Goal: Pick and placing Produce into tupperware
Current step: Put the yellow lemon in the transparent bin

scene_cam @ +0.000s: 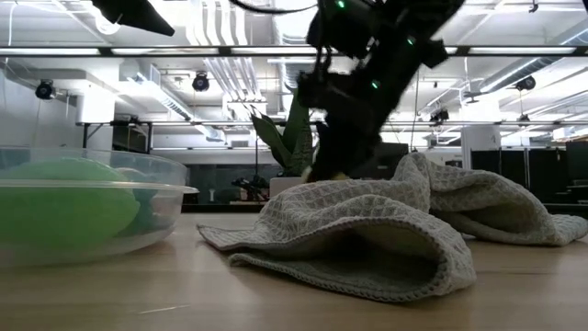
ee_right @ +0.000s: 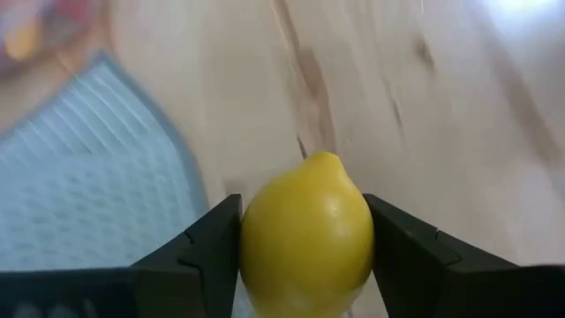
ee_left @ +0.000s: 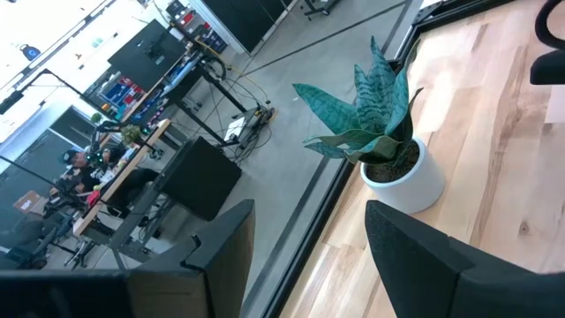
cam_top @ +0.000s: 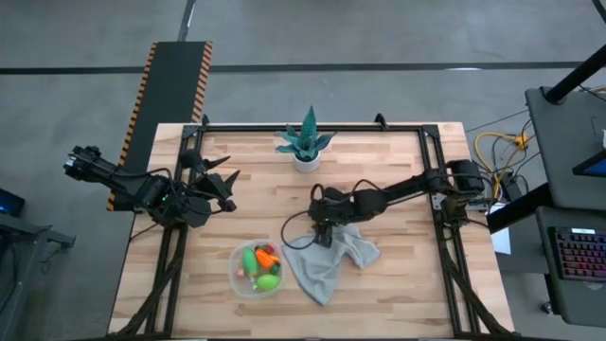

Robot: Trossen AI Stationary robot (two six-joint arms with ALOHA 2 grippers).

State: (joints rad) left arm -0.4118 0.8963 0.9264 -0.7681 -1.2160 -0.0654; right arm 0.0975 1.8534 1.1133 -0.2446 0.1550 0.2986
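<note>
The clear tupperware tub [cam_top: 240,275] stands near the table's near edge and holds several green, orange and red toy produce pieces [cam_top: 265,268]; in the low view the tub [scene_cam: 138,198] shows a green piece [scene_cam: 64,211]. My right gripper [cam_top: 323,234] hovers over the grey cloth's far-left corner, just right of the tub, shut on a yellow toy lemon [ee_right: 307,234]. My left gripper [cam_top: 223,186] waits open at the table's left side, pointing toward the potted plant. My right gripper [ee_right: 305,212] pinches the yellow lemon's two sides [ee_right: 252,238] between its two fingers [ee_right: 207,252]. The fingers come from above, pointing down. The lemon's pointed tip [ee_right: 325,159] juts out past the fingertips, and the lemon is lifted clear of table and cloth.
A crumpled grey waffle cloth [cam_top: 331,260] lies right of the tub, under my right gripper; in the low view it is heaped [scene_cam: 367,230]. A spiky teal plant in a white pot [cam_top: 305,144] stands at the far edge. Bare wood lies between the plant and the tub.
</note>
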